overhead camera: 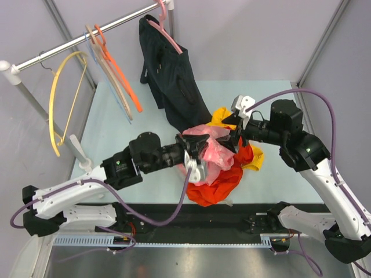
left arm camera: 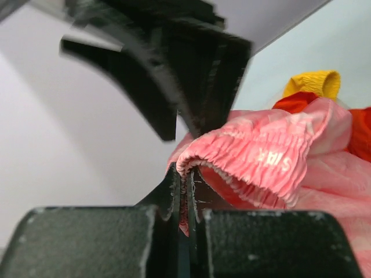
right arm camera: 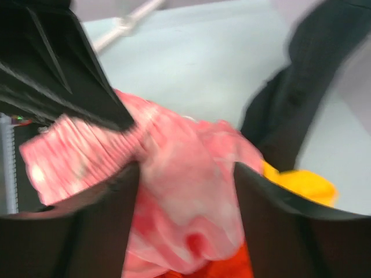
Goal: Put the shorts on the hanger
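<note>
While the shorts [overhead camera: 217,153] hang bunched above the red garment [overhead camera: 217,189], hiding much of it, the left jaws pinch their waistband; the right jaws, blurred, gape around pink folds.

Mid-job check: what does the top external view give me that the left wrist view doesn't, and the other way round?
Only top external: the yellow hanger hanging on the rail at far left, well apart from the clothes, and the black garment hung further along that rail.
Only left wrist: the left gripper pinched shut on the elastic waistband of the shorts.
Both: the pink shorts, with the orange-red garment next to them.
</note>
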